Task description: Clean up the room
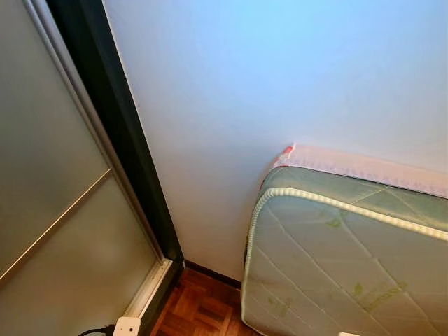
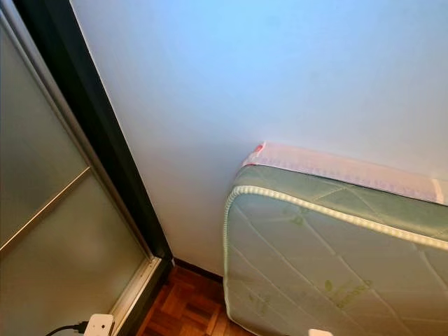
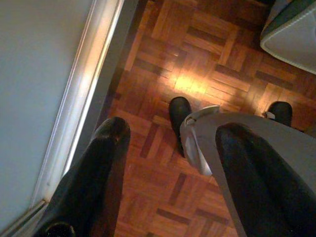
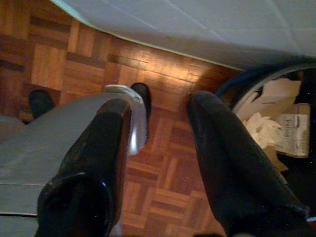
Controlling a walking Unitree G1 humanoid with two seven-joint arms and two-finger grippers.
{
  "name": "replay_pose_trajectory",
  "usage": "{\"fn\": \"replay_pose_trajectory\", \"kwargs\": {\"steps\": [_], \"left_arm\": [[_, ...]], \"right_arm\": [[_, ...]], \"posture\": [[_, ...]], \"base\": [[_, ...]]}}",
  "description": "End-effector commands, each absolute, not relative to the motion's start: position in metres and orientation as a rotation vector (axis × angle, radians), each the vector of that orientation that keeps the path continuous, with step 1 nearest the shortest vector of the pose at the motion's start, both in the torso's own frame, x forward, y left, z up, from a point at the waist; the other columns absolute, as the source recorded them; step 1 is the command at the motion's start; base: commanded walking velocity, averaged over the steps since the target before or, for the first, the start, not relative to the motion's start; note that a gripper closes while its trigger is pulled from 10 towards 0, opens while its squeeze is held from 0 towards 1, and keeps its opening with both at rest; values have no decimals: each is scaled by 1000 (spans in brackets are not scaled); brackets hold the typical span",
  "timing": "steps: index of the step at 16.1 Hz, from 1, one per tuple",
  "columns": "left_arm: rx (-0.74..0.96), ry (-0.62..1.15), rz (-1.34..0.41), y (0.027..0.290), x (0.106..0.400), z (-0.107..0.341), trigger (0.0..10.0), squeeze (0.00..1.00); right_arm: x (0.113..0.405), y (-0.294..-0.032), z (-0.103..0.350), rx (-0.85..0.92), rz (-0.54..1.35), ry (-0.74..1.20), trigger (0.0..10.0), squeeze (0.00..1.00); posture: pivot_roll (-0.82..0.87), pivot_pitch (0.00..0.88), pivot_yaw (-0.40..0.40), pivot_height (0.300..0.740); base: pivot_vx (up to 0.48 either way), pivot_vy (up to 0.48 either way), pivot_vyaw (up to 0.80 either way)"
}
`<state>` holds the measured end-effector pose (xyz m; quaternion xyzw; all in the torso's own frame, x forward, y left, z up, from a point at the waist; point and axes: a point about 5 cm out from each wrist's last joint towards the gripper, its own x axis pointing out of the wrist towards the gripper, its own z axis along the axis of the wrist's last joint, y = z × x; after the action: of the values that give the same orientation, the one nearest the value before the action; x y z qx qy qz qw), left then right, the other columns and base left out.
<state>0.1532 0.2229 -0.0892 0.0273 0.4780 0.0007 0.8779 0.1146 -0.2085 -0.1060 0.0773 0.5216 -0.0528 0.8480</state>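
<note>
Facing a bare wall, the robot hangs both arms down: the left hand and right hand are open and empty above the wood floor. A bin of paper rubbish sits at two o'clock by the right hand, beside the mattress. Tilting the head down first would likely help it find stray clutter.
</note>
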Motion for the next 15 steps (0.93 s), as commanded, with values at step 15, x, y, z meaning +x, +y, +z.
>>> {"fn": "replay_pose_trajectory", "kwargs": {"steps": [15], "left_arm": [[43,1027,18,220,143,-94,10000,0]], "right_arm": [[117,-194,-108,136,-92,1124,10000,0]], "posture": [[40,0,-16,740]], "base": [[0,0,-31]]}}
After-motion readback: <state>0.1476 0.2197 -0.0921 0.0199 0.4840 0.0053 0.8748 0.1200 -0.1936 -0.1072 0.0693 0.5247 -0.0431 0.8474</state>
